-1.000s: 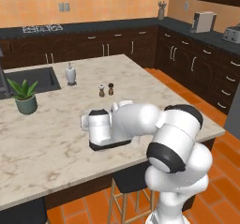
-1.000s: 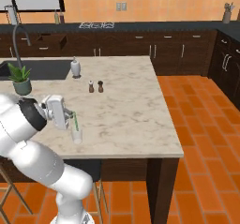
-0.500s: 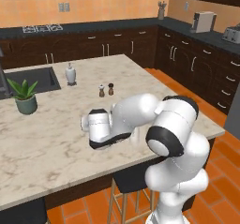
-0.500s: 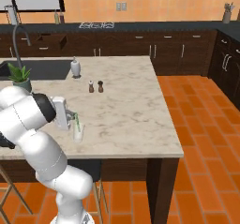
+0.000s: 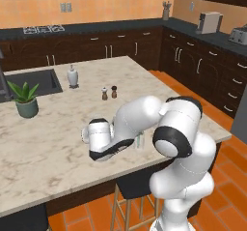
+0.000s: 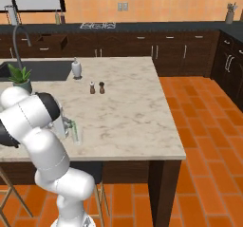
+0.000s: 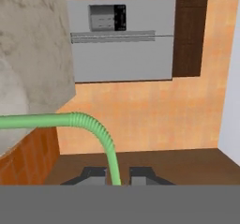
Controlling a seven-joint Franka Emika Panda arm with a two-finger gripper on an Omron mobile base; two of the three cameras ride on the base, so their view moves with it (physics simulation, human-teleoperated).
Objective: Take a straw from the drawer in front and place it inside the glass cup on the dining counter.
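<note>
My own forearm covers most of the glass cup (image 5: 139, 141) at centre frame in the left base view. In the hand view, the straw (image 7: 93, 129) runs off the left edge, and my fingertips (image 7: 93, 174) sit half-hidden at the bottom.

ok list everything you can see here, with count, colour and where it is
dining counter: 1, light beige marble, centre
glass cup: 1, clear, near front edge
straw: 1, light green, bent, between the end effector's fingers
shakers: 2, brown, mid counter
soap bottle: 1, white, beside sink
plant: 1, green in grey pot, left side of the counter
sink: 1, dark, set in counter
stools: 2, dark seats, under counter edge
end effector: 1, dark fingers, open around the straw, at the cup
</note>
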